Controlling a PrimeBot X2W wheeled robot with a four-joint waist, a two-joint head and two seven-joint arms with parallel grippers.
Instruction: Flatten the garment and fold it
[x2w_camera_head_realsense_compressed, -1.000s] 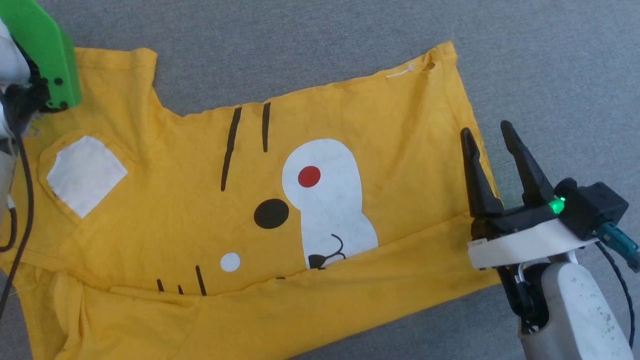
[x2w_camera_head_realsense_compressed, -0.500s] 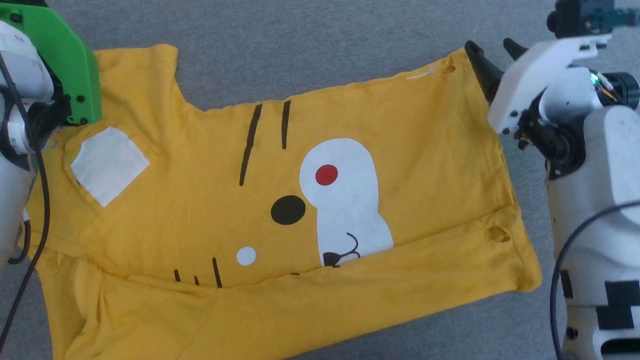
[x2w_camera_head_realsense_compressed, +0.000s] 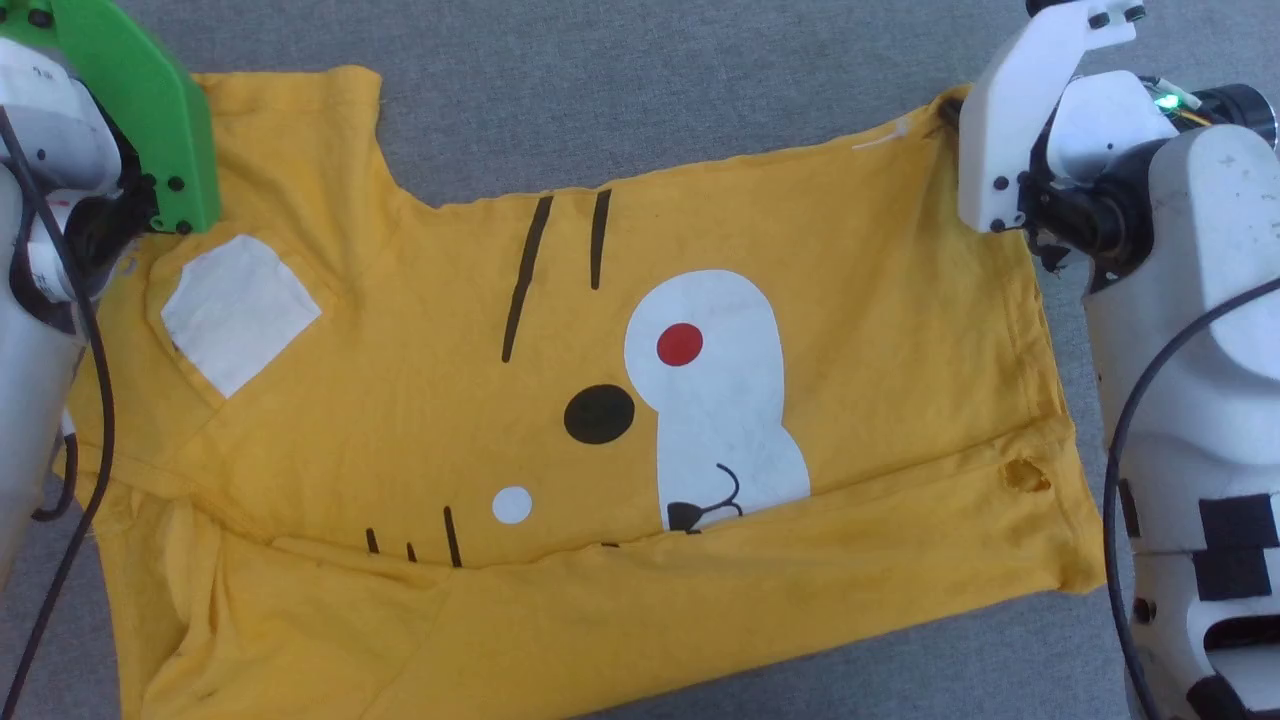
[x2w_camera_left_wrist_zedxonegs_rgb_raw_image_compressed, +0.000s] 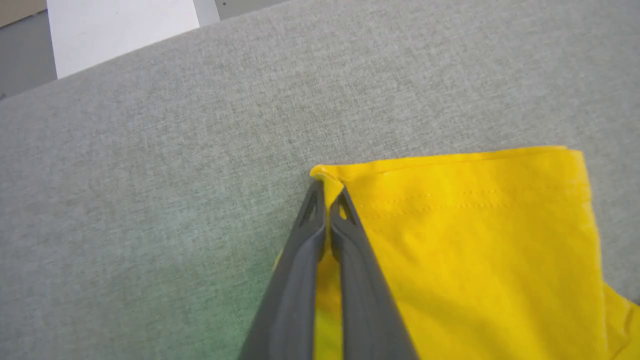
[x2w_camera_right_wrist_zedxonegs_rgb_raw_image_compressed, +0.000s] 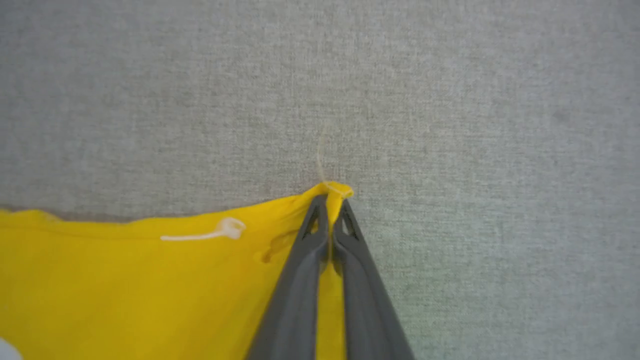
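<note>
In the head view the yellow tiger T-shirt (x2w_camera_head_realsense_compressed: 400, 400) is lying spread on the grey fabric-covered bench (x2w_camera_head_realsense_compressed: 650, 90), print side up, with its near left part running off the bottom edge of the picture. A plain yellow band of the shirt is lying folded over the near side, covering the lower part of the tiger face, so the mouth and whisker strokes are being cut off at the fold line. A ragged hole (x2w_camera_head_realsense_compressed: 1025, 477) is showing near the right end of that fold.

The fingers of both arms are hard to make out from the head. The green bracket (x2w_camera_head_realsense_compressed: 150, 110) is hiding the left fingers over the sleeve at the far left. The white mount (x2w_camera_head_realsense_compressed: 1010, 110) is covering the right fingers, leaving a dark sliver at the shirt's far right corner. A dark cable (x2w_camera_head_realsense_compressed: 60, 560) is hanging across the shirt's left edge.

The wrist views are settling the grips. The left claw (x2w_camera_left_wrist_zedxonegs_rgb_raw_image_compressed: 326, 192) is closed almost completely, its tips pinching the corner of the sleeve's stitched hem, with a small lip of yellow cloth poking out past them. The right claw (x2w_camera_right_wrist_zedxonegs_rgb_raw_image_compressed: 330, 202) is closed just as tightly on the shirt's far corner, a nub of fabric and a loose thread sticking out beyond the tips. Just beside it, a white plastic tag loop (x2w_camera_right_wrist_zedxonegs_rgb_raw_image_compressed: 205, 232) is lying along the edge, with a small tear (x2w_camera_right_wrist_zedxonegs_rgb_raw_image_compressed: 272, 250) between loop and fingers.
</note>
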